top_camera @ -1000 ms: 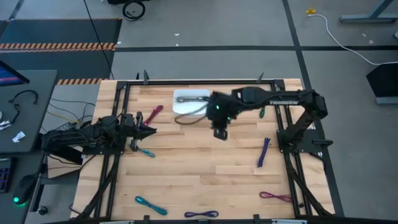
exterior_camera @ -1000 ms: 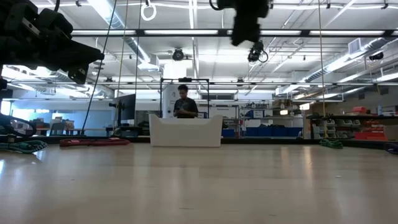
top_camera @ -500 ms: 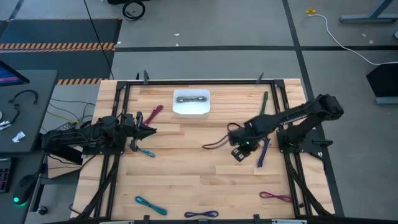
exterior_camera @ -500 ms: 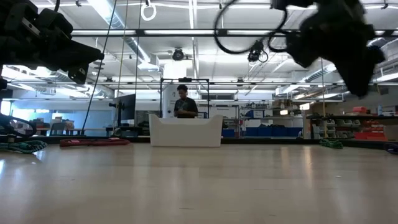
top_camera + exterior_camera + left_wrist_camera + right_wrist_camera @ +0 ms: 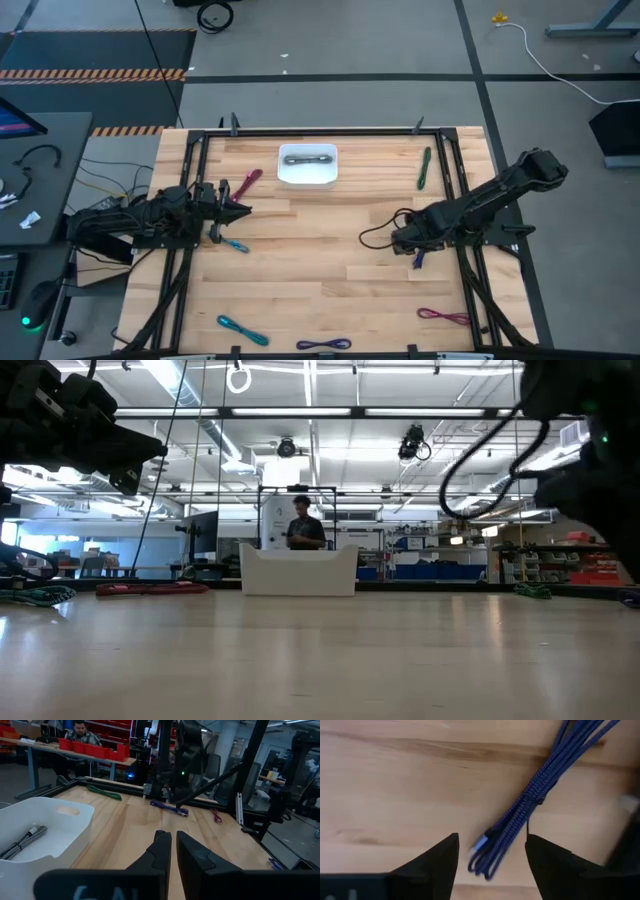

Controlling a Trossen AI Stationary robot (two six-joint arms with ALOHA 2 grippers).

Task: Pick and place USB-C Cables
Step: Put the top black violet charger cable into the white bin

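Your right gripper (image 5: 490, 852) sits partly open, empty, straddling the braided purple cable (image 5: 530, 807) on the wood table (image 5: 395, 780). Your left gripper (image 5: 167, 845), near the white bin (image 5: 60, 827), is closed and empty.

The right arm stretches low from its base at the table's right edge toward the middle, its wrist bent down so the right gripper (image 5: 490, 851) hangs close over the tabletop, fingers (image 5: 436, 857) spread apart. The left arm lies folded at the left edge, left gripper (image 5: 170, 851) pointing inward, fingers nearly together.
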